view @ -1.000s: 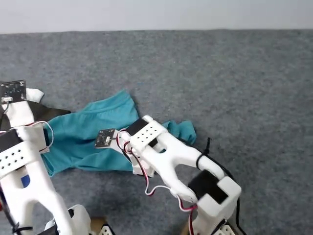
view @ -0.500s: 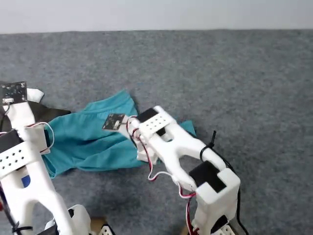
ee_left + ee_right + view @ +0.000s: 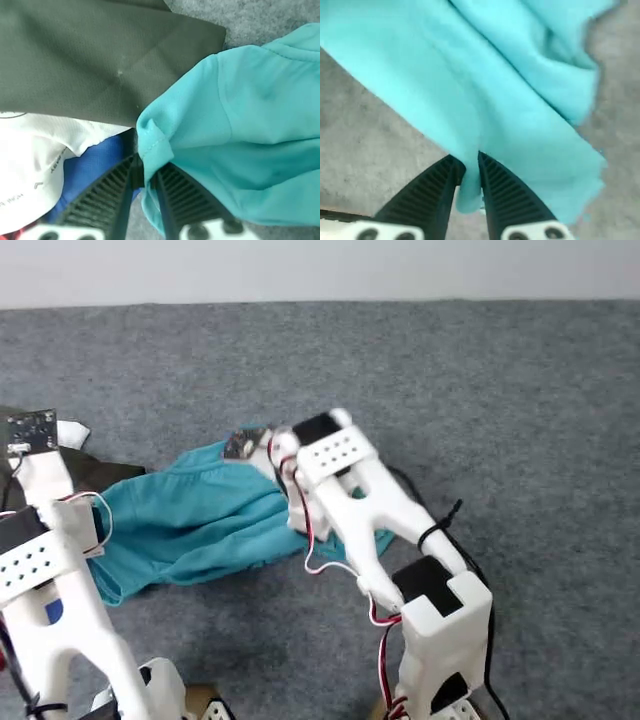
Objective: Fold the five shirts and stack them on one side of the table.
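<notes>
The teal shirt [image 3: 190,520] lies rumpled on the grey table [image 3: 480,390], left of centre. Both claws are pinched narrow on it, the left gripper [image 3: 147,177] on a hemmed edge and the right gripper [image 3: 470,172] on a fold. Beside the left gripper's hold lie a dark shirt [image 3: 90,60], partly under the teal, a white shirt [image 3: 30,145] and a blue shirt [image 3: 95,160]; the right arm [image 3: 370,510] covers the teal shirt's right part.

Teal shirt [image 3: 190,525] rumpled, edge lying over dark shirt [image 3: 90,55].
</notes>
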Robot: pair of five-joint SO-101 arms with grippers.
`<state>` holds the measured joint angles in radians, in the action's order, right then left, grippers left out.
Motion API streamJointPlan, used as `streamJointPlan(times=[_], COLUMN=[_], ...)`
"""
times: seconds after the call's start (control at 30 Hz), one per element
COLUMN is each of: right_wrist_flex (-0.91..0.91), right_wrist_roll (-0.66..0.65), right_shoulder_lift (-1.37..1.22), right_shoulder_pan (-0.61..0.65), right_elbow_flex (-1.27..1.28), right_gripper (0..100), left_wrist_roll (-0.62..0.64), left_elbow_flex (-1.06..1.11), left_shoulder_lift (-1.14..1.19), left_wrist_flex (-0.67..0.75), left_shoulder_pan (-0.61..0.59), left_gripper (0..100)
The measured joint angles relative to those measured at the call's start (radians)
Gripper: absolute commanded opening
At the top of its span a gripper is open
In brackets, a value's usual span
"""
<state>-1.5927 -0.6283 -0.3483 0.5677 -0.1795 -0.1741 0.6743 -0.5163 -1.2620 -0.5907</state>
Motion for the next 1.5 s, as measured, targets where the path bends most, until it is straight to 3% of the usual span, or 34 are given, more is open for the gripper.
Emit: streamJointPlan(times=[0.13,0.23,0.53,0.7,0.87,0.97,1.27,1.5], right_wrist_flex=[-0.152,-0.16,-0.161,-0.147,-0.023,-0.006,-0.157,-0.161], right_wrist_roll=[0.0,0.0,0.0,0.0,0.002,0.028,0.063,0.068], right_shoulder_lift=[0.0,0.005,0.138,0.038,-0.155,-0.219,-0.232,-0.155], right_shoulder_pan=[-0.034,-0.074,-0.172,-0.192,-0.187,-0.189,-0.193,-0.186], right_elbow_flex=[-0.219,-0.341,-0.338,-0.259,-0.259,-0.259,-0.434,-0.453], right_gripper=[1.1,1.1,1.3,2.0,14.3,15.1,15.4,15.4], left_wrist_roll=[0.002,0.002,0.051,0.089,0.091,0.091,0.091,0.091], left_elbow_flex=[-0.075,-0.147,-0.4,-0.413,-0.413,-0.413,-0.351,-0.308], left_shoulder_lift=[0.0,0.0,0.0,0.0,0.0,0.0,-0.003,-0.003], left_wrist_flex=[-0.078,-0.143,-0.296,-0.301,-0.301,-0.301,-0.282,-0.232], left_shoulder_pan=[0.015,0.057,0.166,0.173,0.173,0.173,0.173,0.173], left_gripper=[0,0,0,0,0,0,0,0])
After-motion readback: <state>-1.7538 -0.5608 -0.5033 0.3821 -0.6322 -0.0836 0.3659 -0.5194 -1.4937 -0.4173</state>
